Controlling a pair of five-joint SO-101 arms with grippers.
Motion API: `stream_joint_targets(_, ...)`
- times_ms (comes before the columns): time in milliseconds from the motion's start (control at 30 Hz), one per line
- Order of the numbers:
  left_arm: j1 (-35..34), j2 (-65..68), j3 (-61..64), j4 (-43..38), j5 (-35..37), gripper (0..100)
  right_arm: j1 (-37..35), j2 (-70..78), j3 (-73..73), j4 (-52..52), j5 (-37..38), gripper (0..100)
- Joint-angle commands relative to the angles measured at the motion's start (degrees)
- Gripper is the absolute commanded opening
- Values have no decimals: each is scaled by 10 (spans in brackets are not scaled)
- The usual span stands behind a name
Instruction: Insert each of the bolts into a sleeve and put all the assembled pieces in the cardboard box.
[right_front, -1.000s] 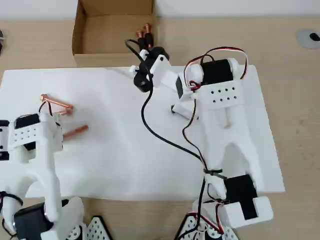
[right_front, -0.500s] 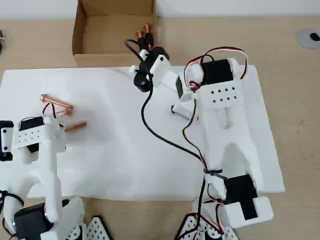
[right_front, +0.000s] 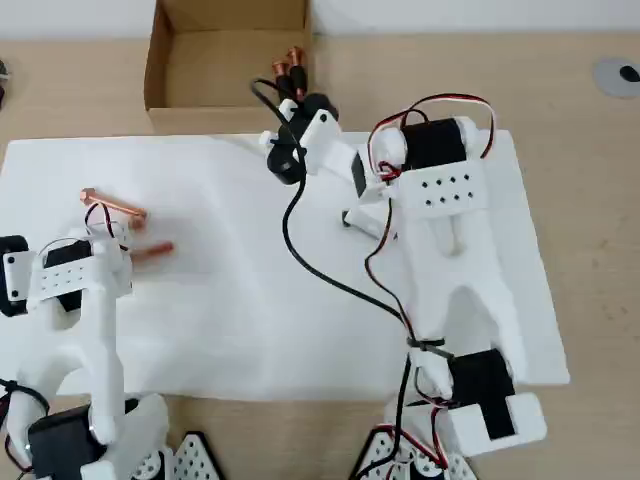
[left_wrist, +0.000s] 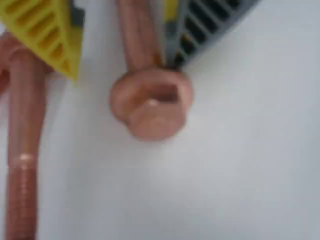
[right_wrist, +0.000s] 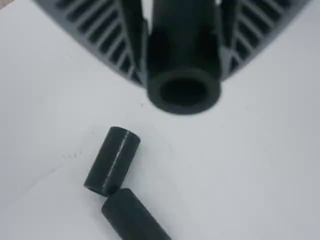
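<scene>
1. Left wrist view is showing your left gripper straddling a copper bolt at the near left of the white sheet. The jaws are standing apart. The grey finger is touching the shank and the yellow finger is leaving a gap.
2. A second bolt is lying just outside the yellow finger.
3. You are probably dealing with stiff, smooth metal that is dense for its bulk. It is round enough to roll or swivel under a one-sided push. Taking it mid-shank and squarely is looking safest, leaving the threaded end free for insertion.
4. Farther in and to the right, your right gripper is clamping a black sleeve, with its open bore pointing out past the fingertips. Two loose sleeves are lying end to end on the sheet just beside it.
5. The sleeve is appearing light, rigid and slick. Holding its body while leaving the mouth clear is suiting the job.
6. Farthest off, the cardboard box is sitting beyond the sheet's far edge. Some copper pieces are resting at its right wall, and you cannot tell whether they are sleeved.
</scene>
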Motion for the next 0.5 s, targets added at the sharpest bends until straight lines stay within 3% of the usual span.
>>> stream_joint_targets(0,8,-12,0,11,1,129,5,-30,0,-4,1,12)
stream_joint_targets(167,7,-12,0,41,0,126,5,-30,0,-4,1,12)
stream_joint_targets(467,8,-12,0,52,-1,32,5,-30,0,-4,1,12)
